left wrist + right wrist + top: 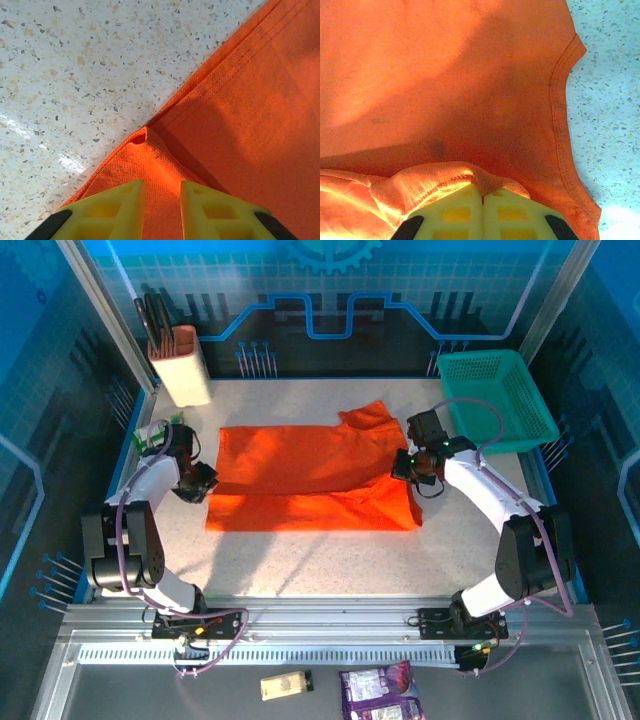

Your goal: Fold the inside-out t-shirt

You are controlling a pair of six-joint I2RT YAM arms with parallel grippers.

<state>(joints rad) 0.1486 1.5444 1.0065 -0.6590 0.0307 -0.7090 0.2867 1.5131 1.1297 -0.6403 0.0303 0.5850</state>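
- The inside-out t-shirt [310,475] lies spread across the middle of the desk [320,565], its long axis running left to right. A near strip is doubled over the rest, so a lengthwise fold looks made.
- The left end effector [162,187] sits low at the shirt's left edge, jaws spread a little. The doubled corner of cloth shows in the gap, lying flat on the desk and not clamped, as far as the wrist view shows. That placement probably sets the corner square with the hem beside it.
- The right end effector [482,192] is at the shirt's right end, fingers pressed together and pinching a bunched ridge of fabric at their tips. Holding this end seems meant to keep the layers taut and aligned while the left corner rests.
- One sleeve [372,418] pokes out at the far right, rumpled, and probably needs tucking in before a crosswise fold.
- The teal basket [497,392] stands at the far right corner, apart from the shirt and plays no part here.
- Risk, as I judge it: a pull by the right end effector could drag the unclamped left corner out of line.
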